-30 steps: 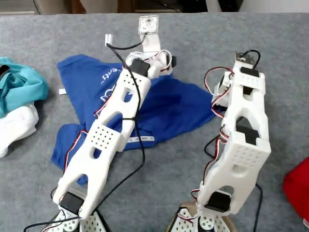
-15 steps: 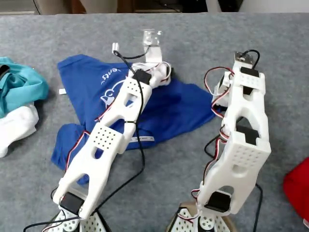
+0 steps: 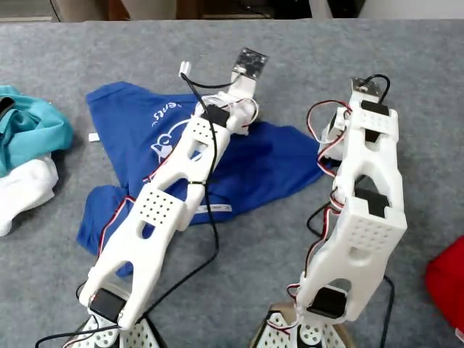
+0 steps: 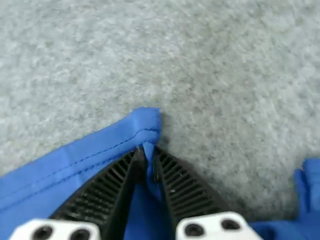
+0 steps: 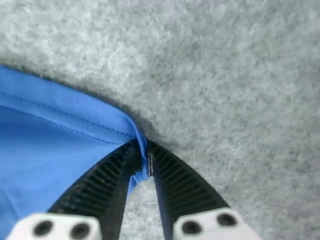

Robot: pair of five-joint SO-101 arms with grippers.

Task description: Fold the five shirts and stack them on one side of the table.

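blue shirt (image 3: pixel 268 163) lies rumpled mid-surface (image 3: pixel 326 51). Looks like a light, limp knit, so it will likely sag and drag on the grey cover. Left end effector (image 4: pixel 146 150) is clamped on a hemmed corner, right end effector (image 5: pixel 142 145) on a hem fold. The hems look like the best hold: doubled, stitched, less slip.

Left gripper (image 4: pixel 146 162): black ribbed fingers (image 4: pixel 112 187) pinched on hemmed corner of blue shirt (image 4: pixel 75 160) (stitching visible); grey table (image 4: pixel 225 75) beyond the tips.
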